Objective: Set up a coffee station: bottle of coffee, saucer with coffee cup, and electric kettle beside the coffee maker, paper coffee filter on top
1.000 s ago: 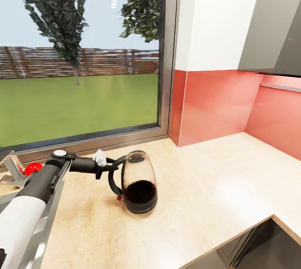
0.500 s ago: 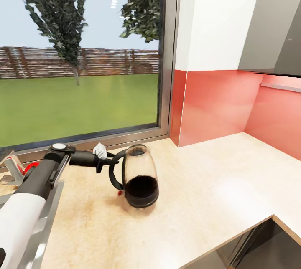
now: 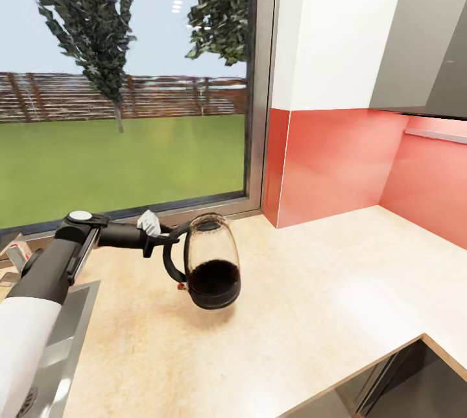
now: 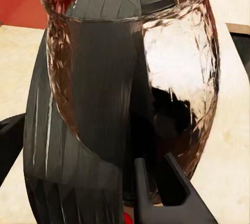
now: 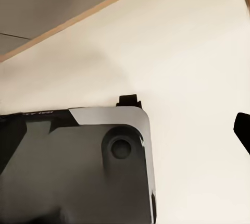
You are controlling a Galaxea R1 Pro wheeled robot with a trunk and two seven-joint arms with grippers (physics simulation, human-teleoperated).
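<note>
The electric kettle (image 3: pixel 211 262) has just come off the countertop (image 3: pixel 337 295): it hangs from the left gripper (image 3: pixel 170 241), clamped on its black handle, tilted, its shadow beneath it. A second ago its base sat on the slab, so carrying has begun. The right gripper's state I cannot tell.
</note>
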